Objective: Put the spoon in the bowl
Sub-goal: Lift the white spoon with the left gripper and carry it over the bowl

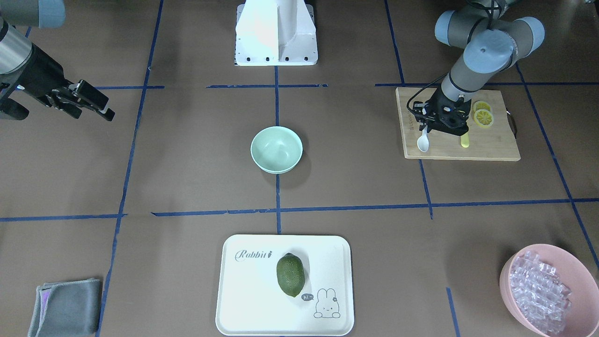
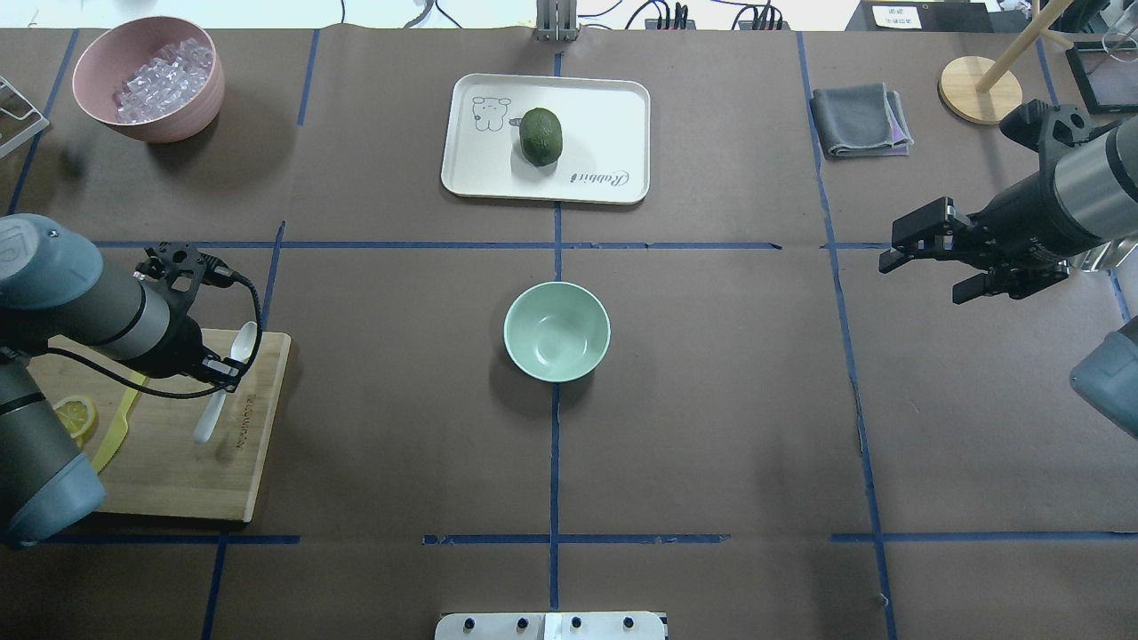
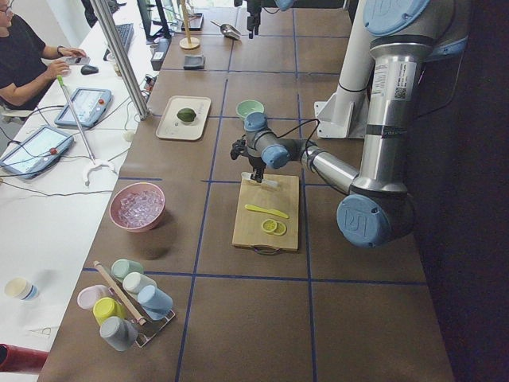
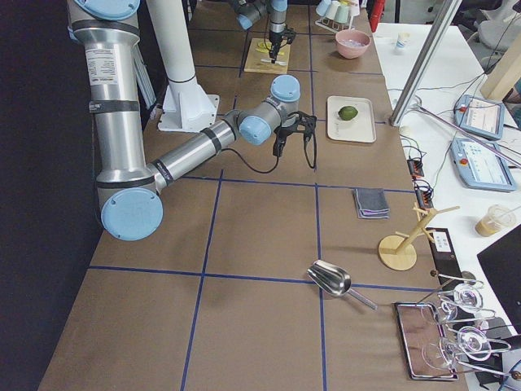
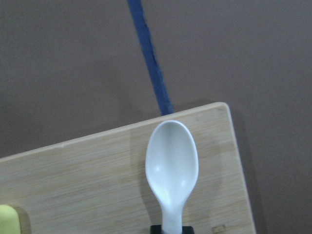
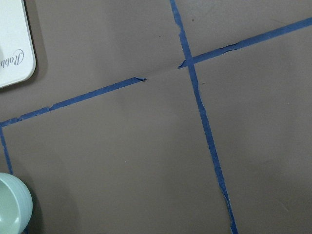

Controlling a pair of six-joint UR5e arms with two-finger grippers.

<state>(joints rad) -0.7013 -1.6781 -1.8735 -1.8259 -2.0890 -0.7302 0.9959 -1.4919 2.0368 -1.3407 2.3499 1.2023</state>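
Observation:
The white spoon [image 1: 423,142] is over the far corner of the wooden cutting board [image 1: 491,145], its scoop pointing away from the robot. My left gripper [image 1: 427,127] is shut on the spoon's handle; in the overhead view the spoon [image 2: 240,342] sticks out on both sides of the gripper [image 2: 224,369]. In the left wrist view the scoop [image 5: 171,163] hangs over the board's corner. I cannot tell whether the spoon touches the board. The mint-green bowl [image 2: 556,331] stands empty at the table's centre. My right gripper [image 2: 925,267] is open and empty, far from both.
A yellow knife [image 1: 464,140] and lemon slices [image 1: 483,117] lie on the board beside the left gripper. A white tray [image 2: 605,116] with a green fruit [image 2: 540,135], a pink bowl [image 2: 147,80] of ice-like pieces and a grey cloth [image 2: 858,118] lie beyond the bowl.

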